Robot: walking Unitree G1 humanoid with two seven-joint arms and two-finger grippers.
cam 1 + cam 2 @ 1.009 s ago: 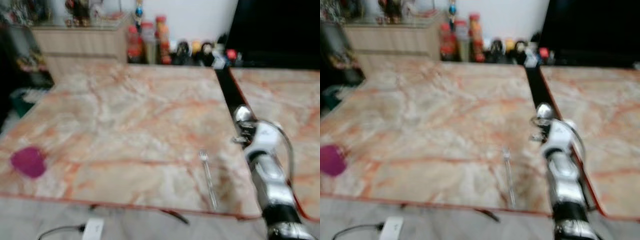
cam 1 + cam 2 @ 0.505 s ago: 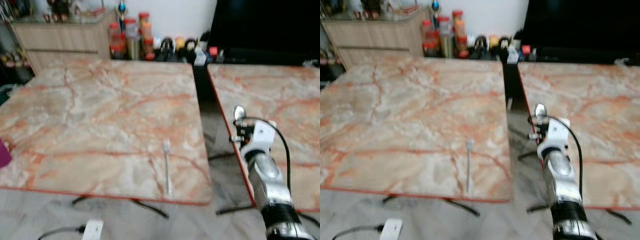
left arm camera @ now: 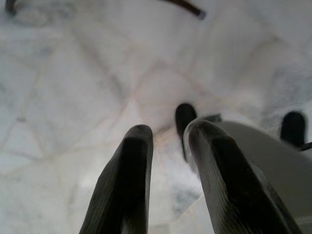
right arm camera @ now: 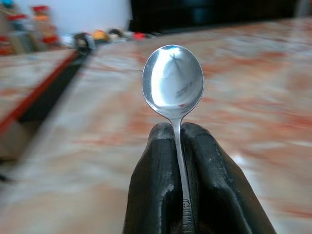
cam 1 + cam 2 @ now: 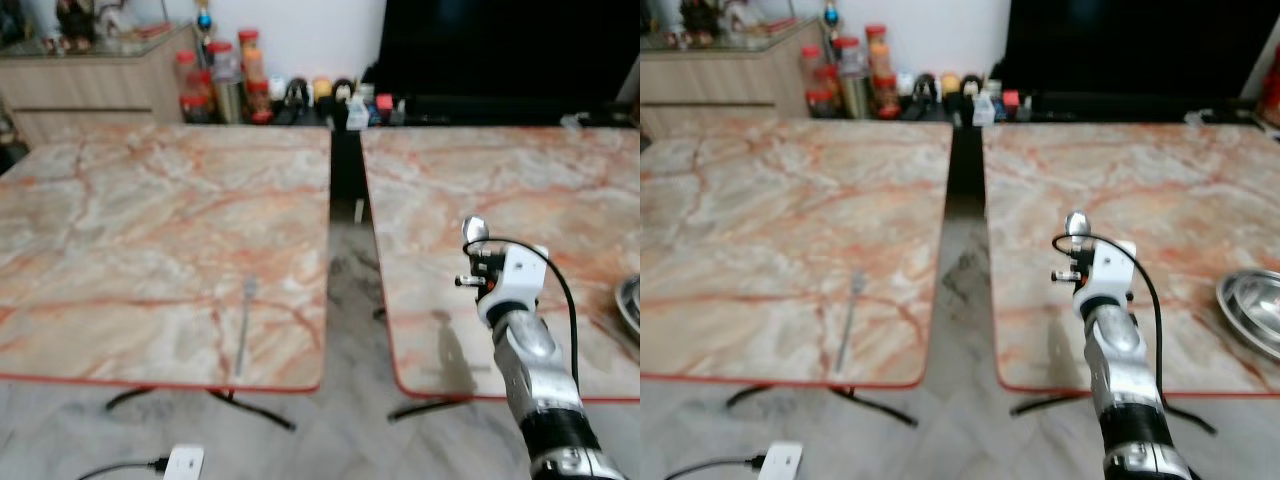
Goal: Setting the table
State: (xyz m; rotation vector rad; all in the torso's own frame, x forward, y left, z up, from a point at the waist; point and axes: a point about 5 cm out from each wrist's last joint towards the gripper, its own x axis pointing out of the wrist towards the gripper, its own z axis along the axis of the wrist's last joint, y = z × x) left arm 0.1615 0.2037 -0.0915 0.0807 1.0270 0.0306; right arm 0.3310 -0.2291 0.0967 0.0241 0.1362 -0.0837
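Observation:
My right gripper (image 4: 178,134) is shut on a silver spoon (image 4: 173,78), whose bowl (image 5: 473,230) sticks up above the near edge of the right marble table (image 5: 520,180). A silver fork (image 5: 243,325) lies near the front edge of the left marble table (image 5: 150,220). A metal plate (image 5: 1252,308) sits on the near half of the right table. My left gripper (image 3: 168,134) hangs over the pale tiled floor, its two black fingers a small gap apart with nothing between them.
A narrow gap of grey floor (image 5: 345,290) separates the two tables. Bottles and jars (image 5: 225,80) line the far wall beside a wooden cabinet (image 5: 95,85). A large dark screen (image 5: 500,50) stands behind the right table. A white plug box (image 5: 182,463) lies on the floor.
The camera has swung to the right: the left table and fork slid leftward, the purple object left the picture, and the right table and metal plate came into view. The spoon stays gripped.

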